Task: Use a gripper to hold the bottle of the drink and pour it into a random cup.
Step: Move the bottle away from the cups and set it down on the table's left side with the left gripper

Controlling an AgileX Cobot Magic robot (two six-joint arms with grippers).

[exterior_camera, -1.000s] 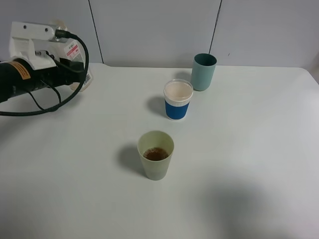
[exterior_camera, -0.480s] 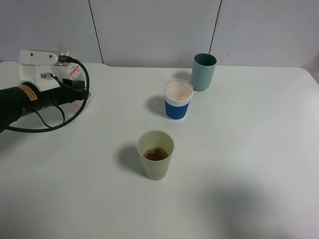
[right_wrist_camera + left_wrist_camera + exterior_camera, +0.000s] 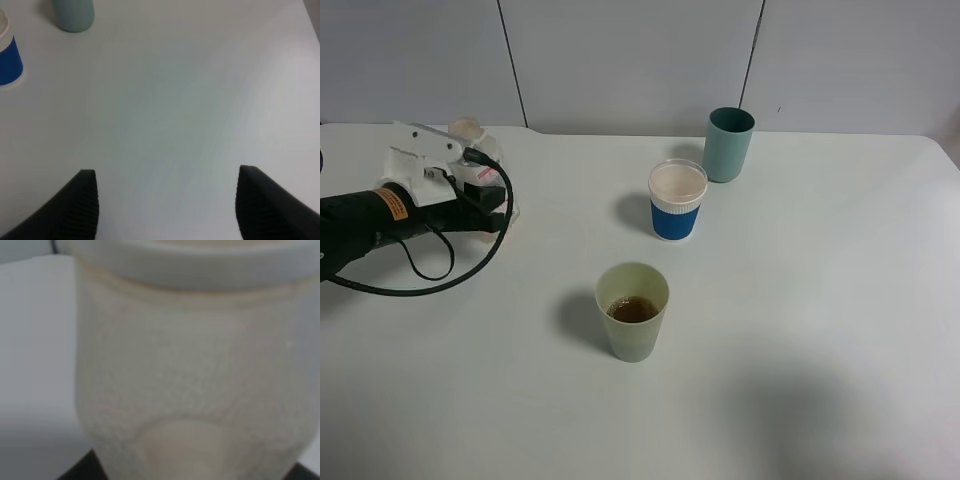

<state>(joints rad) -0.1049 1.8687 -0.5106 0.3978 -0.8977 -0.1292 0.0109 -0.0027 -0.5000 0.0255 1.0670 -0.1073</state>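
Note:
At the table's left, my left gripper (image 3: 483, 192) is shut on the clear bottle (image 3: 472, 132), whose round neck sticks up behind the white wrist housing. In the left wrist view the bottle (image 3: 190, 390) fills the frame, blurred and pale, with the black fingertips showing at the bottom corners. Whether the bottle's base touches the table I cannot tell. The pale yellow-green cup (image 3: 632, 335) stands in the middle of the table with brown drink (image 3: 633, 308) in it. My right gripper (image 3: 165, 210) is open over bare table, with nothing between its black fingertips (image 3: 80, 205); the high view does not show it.
A blue-and-white paper cup (image 3: 677, 200) stands behind the yellow-green cup, and a teal cup (image 3: 729, 144) stands further back. The right wrist view catches both, the paper cup (image 3: 7, 57) and the teal cup (image 3: 73, 12). A black cable (image 3: 440, 285) loops below the left arm.
My left arm has come down with the bottle to low over the table. The cups have not moved.

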